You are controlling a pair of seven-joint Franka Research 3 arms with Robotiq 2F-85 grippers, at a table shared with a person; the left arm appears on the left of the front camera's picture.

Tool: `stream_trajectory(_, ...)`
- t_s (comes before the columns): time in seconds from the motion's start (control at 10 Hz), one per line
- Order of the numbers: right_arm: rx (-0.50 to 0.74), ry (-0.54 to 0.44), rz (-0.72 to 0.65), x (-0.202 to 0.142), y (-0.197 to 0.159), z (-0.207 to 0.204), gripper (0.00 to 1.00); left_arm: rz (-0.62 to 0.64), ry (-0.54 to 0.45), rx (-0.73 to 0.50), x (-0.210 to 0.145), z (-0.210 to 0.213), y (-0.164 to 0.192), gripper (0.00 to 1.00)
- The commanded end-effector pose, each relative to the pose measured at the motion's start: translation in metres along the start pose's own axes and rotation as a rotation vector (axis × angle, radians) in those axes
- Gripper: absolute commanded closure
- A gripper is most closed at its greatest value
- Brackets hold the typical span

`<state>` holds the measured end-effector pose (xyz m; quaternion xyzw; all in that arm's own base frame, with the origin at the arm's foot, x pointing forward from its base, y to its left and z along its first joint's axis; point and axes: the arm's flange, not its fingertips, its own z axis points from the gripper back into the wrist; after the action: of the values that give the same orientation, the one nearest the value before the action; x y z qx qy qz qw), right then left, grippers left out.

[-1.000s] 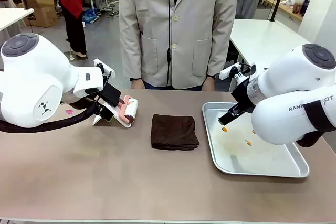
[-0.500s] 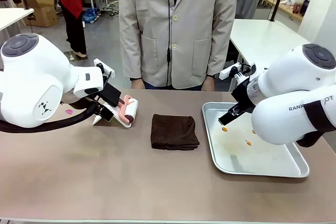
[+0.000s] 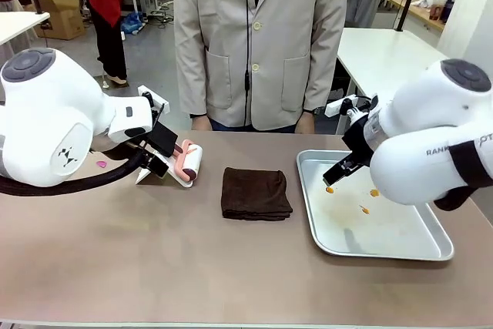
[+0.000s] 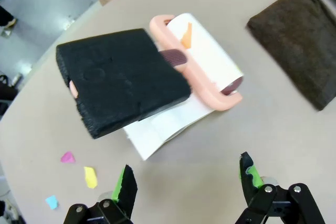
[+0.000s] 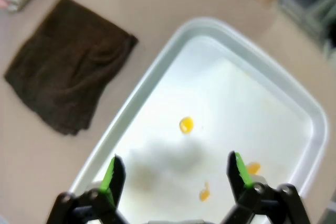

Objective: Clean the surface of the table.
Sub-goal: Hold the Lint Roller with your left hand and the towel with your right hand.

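Table (image 3: 154, 267) is stretching across the front view with its long axis running left to right, one long edge lying toward the robot and the other toward a person (image 3: 260, 36) who is standing at the far side. On the table's left part, the left gripper (image 4: 186, 169) is hovering with its green-padded fingers spread wide and gripping nothing. Just ahead of it, a pink-framed lint roller (image 4: 202, 59) is sitting by a white stand (image 4: 163, 127), partly covered by a black block (image 4: 121, 80). Small coloured scraps (image 4: 90, 177) are lying near it. A folded brown cloth (image 3: 256, 193) is sitting mid-table. At the right, the right gripper (image 5: 176, 161) is hanging released and empty over a metal tray (image 3: 431, 248) that is holding orange bits (image 5: 186, 125).
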<state>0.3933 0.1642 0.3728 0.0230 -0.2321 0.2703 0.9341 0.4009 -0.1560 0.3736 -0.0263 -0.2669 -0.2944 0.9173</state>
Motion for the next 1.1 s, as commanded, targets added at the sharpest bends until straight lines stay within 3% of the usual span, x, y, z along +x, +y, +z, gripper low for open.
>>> stream_trajectory(0.0,0.125,0.066,-0.235,0.021,0.010,0.039,0.00,0.028,-0.015,-0.185,-0.008,0.037,0.002,0.00)
stream_trajectory(0.1,0.218,0.069,-0.313,0.024,0.012,0.059,0.00,0.069,-0.010,-0.272,-0.014,0.060,0.005,0.00)
stream_trajectory(0.2,0.301,0.080,-0.332,0.023,0.013,0.076,0.00,0.259,0.089,-0.282,-0.017,0.083,0.009,0.00)
stream_trajectory(0.4,0.578,0.066,-0.351,0.014,0.005,0.101,0.00,0.233,-0.011,-0.473,-0.039,0.129,0.023,0.00)
stream_trajectory(0.5,0.690,0.057,-0.383,0.002,-0.003,0.116,0.00,0.311,-0.026,-0.535,-0.052,0.151,0.038,0.00)
stream_trajectory(0.7,0.825,-0.038,-0.508,-0.042,-0.036,0.144,0.00,0.482,-0.191,-0.693,-0.096,0.185,0.096,0.00)
stream_trajectory(0.8,0.877,-0.121,-0.636,-0.074,-0.067,0.152,0.00,0.567,-0.275,-0.766,-0.130,0.191,0.129,0.00)
stream_trajectory(1.0,0.935,-0.254,-0.806,-0.129,-0.121,0.163,0.00,0.669,-0.397,-0.801,-0.186,0.174,0.177,0.00)
